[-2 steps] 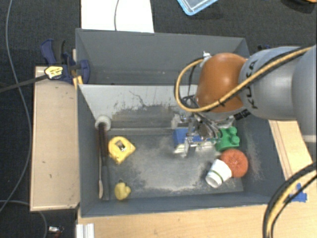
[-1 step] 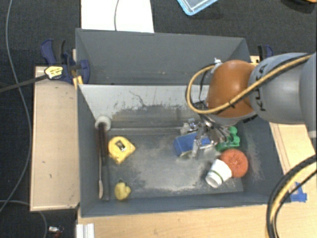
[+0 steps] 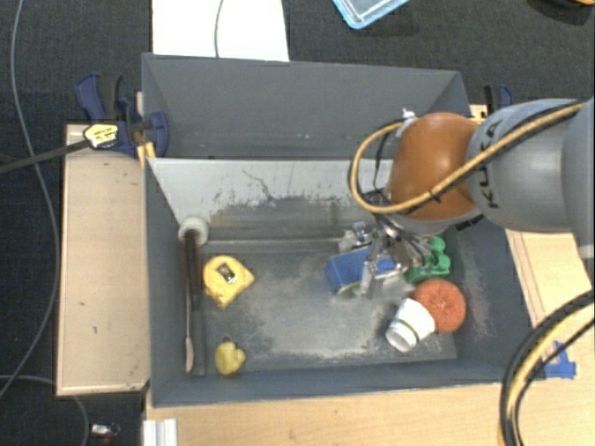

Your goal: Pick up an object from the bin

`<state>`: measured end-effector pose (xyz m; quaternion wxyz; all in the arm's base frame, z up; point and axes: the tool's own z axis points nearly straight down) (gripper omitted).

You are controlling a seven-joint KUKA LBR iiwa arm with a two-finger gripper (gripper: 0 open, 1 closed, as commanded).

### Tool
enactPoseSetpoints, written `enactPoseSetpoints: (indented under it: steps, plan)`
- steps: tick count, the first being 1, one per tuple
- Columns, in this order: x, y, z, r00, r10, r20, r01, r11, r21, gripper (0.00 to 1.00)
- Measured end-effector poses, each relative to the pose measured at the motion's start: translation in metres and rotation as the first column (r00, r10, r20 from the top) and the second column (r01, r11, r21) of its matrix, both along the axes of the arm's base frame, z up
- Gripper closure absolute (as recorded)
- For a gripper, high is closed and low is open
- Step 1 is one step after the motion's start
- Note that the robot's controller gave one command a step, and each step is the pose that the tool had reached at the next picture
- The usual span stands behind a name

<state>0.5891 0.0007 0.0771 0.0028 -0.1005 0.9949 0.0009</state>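
My gripper (image 3: 374, 264) is low in the right half of the bin, under the orange wrist cover. A small blue block (image 3: 343, 270) lies right against its left side, touching the metal. Just to the right of the gripper sits a green plastic piece (image 3: 431, 258). In front of it are a rough orange ball (image 3: 441, 304) and a white cup (image 3: 409, 324) with a green band, lying on its side against the ball.
A yellow tape measure (image 3: 226, 280) lies left of centre, and a small yellow lump (image 3: 229, 357) sits near the front left corner. A long dark-handled brush (image 3: 193, 295) runs along the left wall. The arm covers the bin's right rear.
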Motion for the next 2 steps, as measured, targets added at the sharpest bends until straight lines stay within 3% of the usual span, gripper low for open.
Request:
enactPoseSetpoints:
  steps: [2]
  plan:
    - [-0.007,-0.002,0.149,1.0,0.008,-0.005,-0.008,1.0,0.0,1.0]
